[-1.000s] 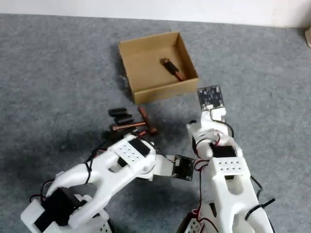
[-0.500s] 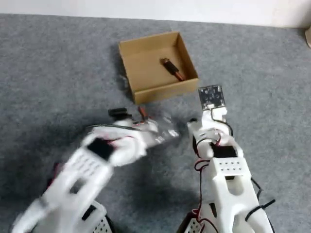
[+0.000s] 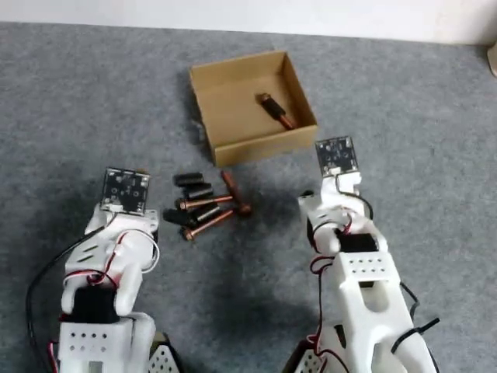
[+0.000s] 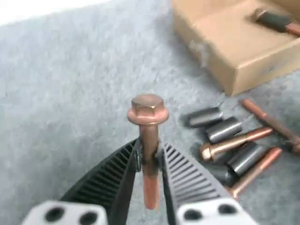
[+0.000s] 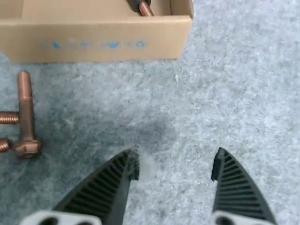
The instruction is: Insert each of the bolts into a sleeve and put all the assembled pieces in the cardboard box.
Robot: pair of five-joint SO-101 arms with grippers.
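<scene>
L pincer [image 4: 150, 149] is clamped on a copper bolt [image 4: 148, 111], shank between the jaws, hex head sticking out past the tips. Just beyond it, off to one side, dark sleeves [image 4: 224, 130] & loose bolts [image 4: 236, 142] lie piled on the grey worktop [image 4: 70, 93]. Farther out is the cardboard box [image 4: 234, 61] w/ one assembled piece [image 4: 274, 21] inside. R pincer [image 5: 176, 157] is wide open & empty, box wall ahead of it.

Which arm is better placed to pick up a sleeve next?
Right. Its jaws are open and empty, free to take one of the sleeves; the left arm's jaws are shut on a bolt.
</scene>
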